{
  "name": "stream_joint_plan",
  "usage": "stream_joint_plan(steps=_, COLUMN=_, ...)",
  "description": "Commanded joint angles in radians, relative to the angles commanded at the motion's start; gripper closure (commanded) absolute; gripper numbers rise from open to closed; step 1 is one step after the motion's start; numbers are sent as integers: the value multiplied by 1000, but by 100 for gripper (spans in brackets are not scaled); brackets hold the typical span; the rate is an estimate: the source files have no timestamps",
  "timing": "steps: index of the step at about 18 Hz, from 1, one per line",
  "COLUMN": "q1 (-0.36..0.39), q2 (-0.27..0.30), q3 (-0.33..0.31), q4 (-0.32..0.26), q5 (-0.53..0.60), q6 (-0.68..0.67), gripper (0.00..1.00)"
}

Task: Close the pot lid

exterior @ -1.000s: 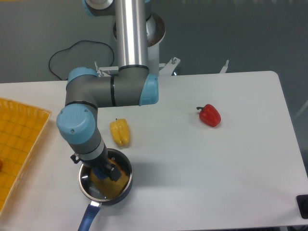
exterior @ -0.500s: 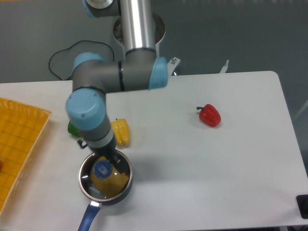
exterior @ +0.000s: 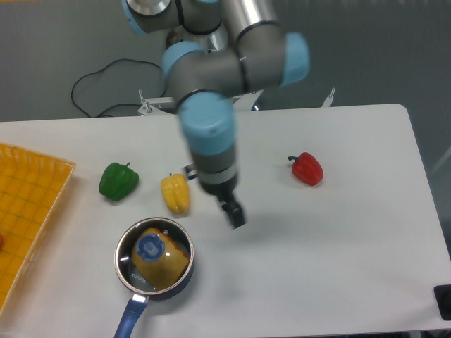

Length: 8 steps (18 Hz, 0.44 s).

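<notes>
The pot, a small dark saucepan with a steel rim and a blue handle, stands at the front left of the table. The glass lid with its blue knob lies flat on the pot, and something yellow shows through the glass. My gripper hangs above the table, to the right of the pot and apart from it. It holds nothing. Its fingers are blurred and seen from above, but they are open.
A yellow pepper lies just behind the pot and a green pepper to its left. A red pepper lies at the right. A yellow tray sits at the left edge. A black cable runs behind the table.
The gripper has let go of the lid knob, risen and swung right, away from the pot. The lid stays on the pot. The green pepper is now uncovered.
</notes>
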Motion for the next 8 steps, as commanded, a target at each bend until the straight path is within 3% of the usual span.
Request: stream_joint_plan(steps=8, q1=160, q2=34, q3=-14, q4=-5, q5=-37, q6=221, gripper=0)
